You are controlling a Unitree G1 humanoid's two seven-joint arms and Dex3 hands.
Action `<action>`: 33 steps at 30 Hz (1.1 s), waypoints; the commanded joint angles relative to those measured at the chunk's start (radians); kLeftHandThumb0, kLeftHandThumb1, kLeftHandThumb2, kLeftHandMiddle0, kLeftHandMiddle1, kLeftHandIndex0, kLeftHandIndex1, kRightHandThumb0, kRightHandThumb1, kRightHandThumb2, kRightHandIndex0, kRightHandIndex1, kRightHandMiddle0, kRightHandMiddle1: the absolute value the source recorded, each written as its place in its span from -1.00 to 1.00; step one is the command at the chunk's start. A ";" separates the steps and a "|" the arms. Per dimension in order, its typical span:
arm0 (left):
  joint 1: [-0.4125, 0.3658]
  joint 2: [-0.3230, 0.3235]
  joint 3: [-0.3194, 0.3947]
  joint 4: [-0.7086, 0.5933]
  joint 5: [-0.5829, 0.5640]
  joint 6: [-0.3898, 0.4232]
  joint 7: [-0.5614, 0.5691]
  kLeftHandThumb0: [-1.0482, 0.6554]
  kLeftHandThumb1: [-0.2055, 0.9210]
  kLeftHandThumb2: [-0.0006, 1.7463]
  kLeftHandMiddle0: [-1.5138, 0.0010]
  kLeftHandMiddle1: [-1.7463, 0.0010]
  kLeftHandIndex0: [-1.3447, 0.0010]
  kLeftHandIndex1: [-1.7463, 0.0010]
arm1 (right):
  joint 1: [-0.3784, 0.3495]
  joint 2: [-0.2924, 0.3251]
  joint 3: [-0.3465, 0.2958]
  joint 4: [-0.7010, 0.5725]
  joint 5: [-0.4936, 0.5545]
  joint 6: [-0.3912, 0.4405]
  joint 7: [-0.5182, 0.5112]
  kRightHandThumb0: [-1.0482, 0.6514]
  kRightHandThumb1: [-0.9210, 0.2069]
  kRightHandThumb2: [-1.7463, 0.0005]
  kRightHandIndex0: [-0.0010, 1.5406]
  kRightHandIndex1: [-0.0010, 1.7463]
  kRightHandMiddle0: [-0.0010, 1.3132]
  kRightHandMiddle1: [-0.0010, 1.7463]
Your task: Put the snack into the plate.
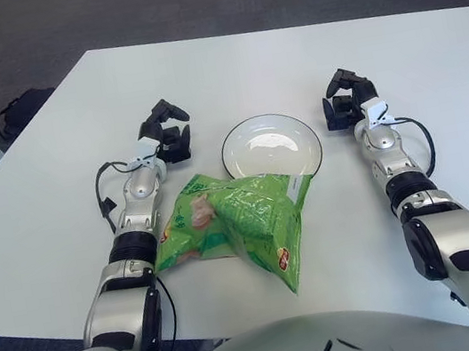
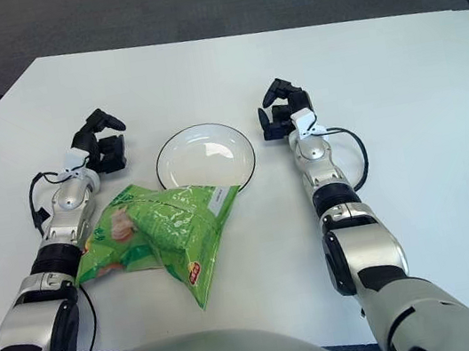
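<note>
At frame centre you see the crumpled green plastic snack bag (image 1: 234,225) on the white desk (image 1: 287,58), its top edge overlapping the round white black-rimmed plate (image 1: 270,144). Left hand (image 1: 167,133) and right hand (image 1: 346,97) flank the plate, fingers relaxed, holding nothing.

Even, bright light falls from overhead on the white table (image 1: 269,61), which looks nearly washed out toward its far right corner. Shadows are soft and short (a thin dark edge under the green snack bag (image 1: 237,220)). The plate (image 1: 270,145) carries pale glare patches. Focus is sharp throughout; the floor (image 1: 99,13) behind is dimmer.
</note>
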 commanded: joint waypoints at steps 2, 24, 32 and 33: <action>0.060 -0.016 0.001 0.059 0.005 0.037 0.010 -0.28 0.19 0.29 -0.56 -1.00 0.27 -1.00 | 0.074 -0.022 -0.010 -0.056 0.010 0.088 0.027 -0.37 0.23 -0.63 0.55 1.00 0.05 1.00; 0.017 -0.006 0.090 0.158 -0.082 0.017 0.001 -0.26 0.30 0.20 -0.58 -1.00 0.33 -1.00 | 0.165 -0.110 0.087 -0.592 -0.129 0.269 0.147 -0.28 -0.17 -0.31 0.42 1.00 -0.23 1.00; 0.016 0.003 0.126 0.184 -0.117 -0.011 -0.023 -0.26 0.31 0.19 -0.54 -1.00 0.34 -1.00 | 0.212 -0.122 0.136 -0.776 -0.193 0.307 0.184 -0.26 -0.29 -0.21 0.33 1.00 -0.31 1.00; 0.016 0.005 0.130 0.188 -0.120 -0.015 -0.028 -0.25 0.32 0.19 -0.55 -1.00 0.34 -1.00 | 0.214 -0.122 0.141 -0.789 -0.198 0.307 0.186 -0.26 -0.30 -0.20 0.32 1.00 -0.31 1.00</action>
